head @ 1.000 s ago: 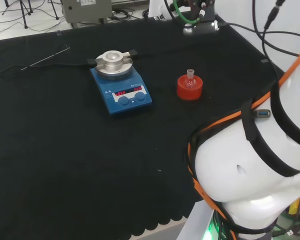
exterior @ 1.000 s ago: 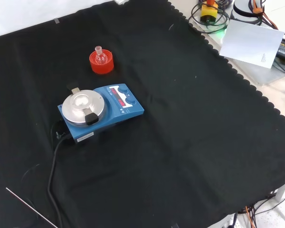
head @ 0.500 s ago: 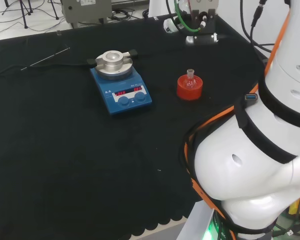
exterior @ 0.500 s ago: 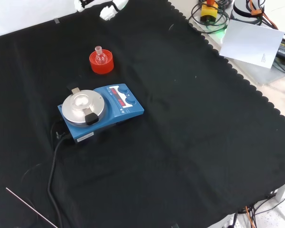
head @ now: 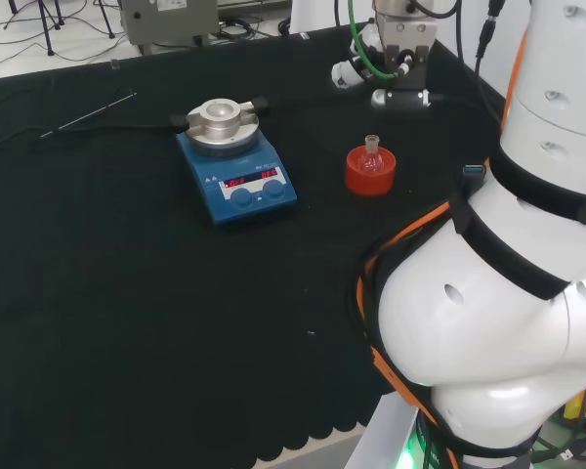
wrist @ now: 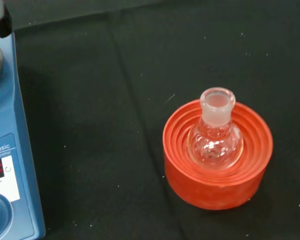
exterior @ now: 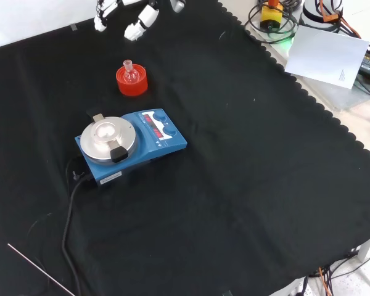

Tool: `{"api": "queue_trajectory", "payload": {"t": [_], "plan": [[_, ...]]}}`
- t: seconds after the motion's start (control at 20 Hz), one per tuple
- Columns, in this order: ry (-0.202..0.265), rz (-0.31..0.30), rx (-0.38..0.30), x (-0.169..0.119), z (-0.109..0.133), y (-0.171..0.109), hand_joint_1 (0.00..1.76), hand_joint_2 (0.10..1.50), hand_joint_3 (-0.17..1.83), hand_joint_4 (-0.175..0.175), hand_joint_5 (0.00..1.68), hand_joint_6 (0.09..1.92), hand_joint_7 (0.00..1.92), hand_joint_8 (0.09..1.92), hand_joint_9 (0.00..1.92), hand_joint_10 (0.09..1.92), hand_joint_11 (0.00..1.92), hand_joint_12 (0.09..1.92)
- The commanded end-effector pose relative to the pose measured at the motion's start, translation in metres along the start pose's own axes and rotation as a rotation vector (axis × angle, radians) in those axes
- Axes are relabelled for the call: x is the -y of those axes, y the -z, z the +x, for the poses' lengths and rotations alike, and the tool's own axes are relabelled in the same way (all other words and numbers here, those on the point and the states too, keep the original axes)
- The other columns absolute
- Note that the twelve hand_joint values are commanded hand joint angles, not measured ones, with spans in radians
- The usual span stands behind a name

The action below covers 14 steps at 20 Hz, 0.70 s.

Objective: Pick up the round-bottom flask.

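Note:
A small clear round-bottom flask (head: 372,154) stands upright in a red ribbed ring stand (head: 370,179) on the black cloth. In the front view the flask (exterior: 130,73) and its stand (exterior: 132,86) sit at the upper left. My hand (exterior: 138,23) hangs at that view's top edge, above and beyond the flask and apart from it, with relaxed fingers holding nothing. The head view has the hand (head: 346,70) beyond the stand. Close up in the wrist view, the flask (wrist: 215,140) looks empty and rests in the stand (wrist: 217,187).
A blue stirrer plate (head: 236,174) with a round metal top (exterior: 106,137) stands beside the stand, and its corner (wrist: 7,165) shows in the wrist view. Its black cable (exterior: 68,228) trails over the cloth. A thin rod (exterior: 40,268) lies nearby. My white arm links (head: 488,322) stand at the head view's right.
My hand has come down into the front view from its top edge, nearer the flask. In the head view the arm links have swung upright. Flask and stirrer have not moved.

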State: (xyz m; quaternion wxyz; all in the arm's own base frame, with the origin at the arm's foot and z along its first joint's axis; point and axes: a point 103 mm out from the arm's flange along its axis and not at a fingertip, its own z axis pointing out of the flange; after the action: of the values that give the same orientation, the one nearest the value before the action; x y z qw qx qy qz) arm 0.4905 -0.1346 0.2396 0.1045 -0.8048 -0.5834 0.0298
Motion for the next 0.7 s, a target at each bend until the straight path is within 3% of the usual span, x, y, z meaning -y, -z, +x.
{"api": "queue_trajectory", "payload": {"t": [0.05,0.4,0.7], "plan": [[-0.007,0.004,-0.073,-0.019,-0.022,-0.027,0.58,1.02,0.23,-0.031,0.42,0.09,0.24,0.53,0.27,0.62,0.0,1.08],[-0.011,0.003,-0.107,-0.024,-0.036,-0.057,0.7,0.8,0.5,-0.03,0.48,0.09,0.26,0.55,0.31,0.6,0.0,1.1],[-0.026,0.027,-0.126,-0.029,-0.049,-0.076,0.77,0.74,0.56,-0.028,0.53,0.09,0.28,0.55,0.33,0.6,0.0,1.14]]}}
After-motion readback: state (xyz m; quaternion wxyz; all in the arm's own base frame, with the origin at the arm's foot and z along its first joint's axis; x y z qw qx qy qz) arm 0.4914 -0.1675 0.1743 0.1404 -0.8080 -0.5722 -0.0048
